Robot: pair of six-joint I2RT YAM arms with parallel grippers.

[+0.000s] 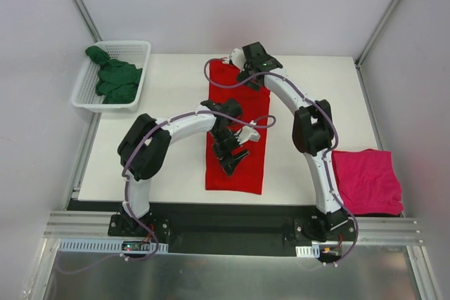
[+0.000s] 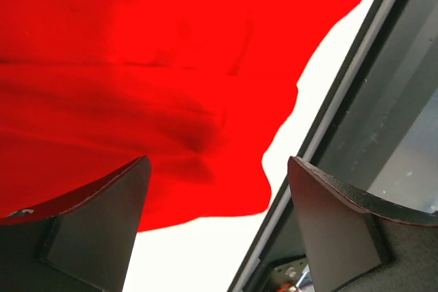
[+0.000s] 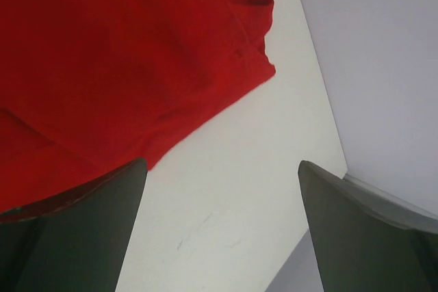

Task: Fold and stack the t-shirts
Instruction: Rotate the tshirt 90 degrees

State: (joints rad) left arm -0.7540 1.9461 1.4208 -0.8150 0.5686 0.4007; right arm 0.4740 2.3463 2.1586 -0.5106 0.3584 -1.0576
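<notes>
- Three shirts: the red t-shirt [image 1: 254, 166] lies flat mid-table [image 1: 176, 96], the pink t-shirt [image 1: 365, 182] at the near right corner, and the green t-shirt [image 1: 112, 79] in the basket [image 1: 133, 50].
- Your left gripper [image 2: 215, 162] is over the red t-shirt's near end, spread wide and holding nothing.
- Your right gripper [image 3: 222, 165] is at its far end, also spread wide and holding nothing.

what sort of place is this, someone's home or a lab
Probably a robot lab test cell, not a home: the left arm and right arm bolted to a metal rail, a white table boxed in by bare white panels, and a red t-shirt laid out.
</notes>
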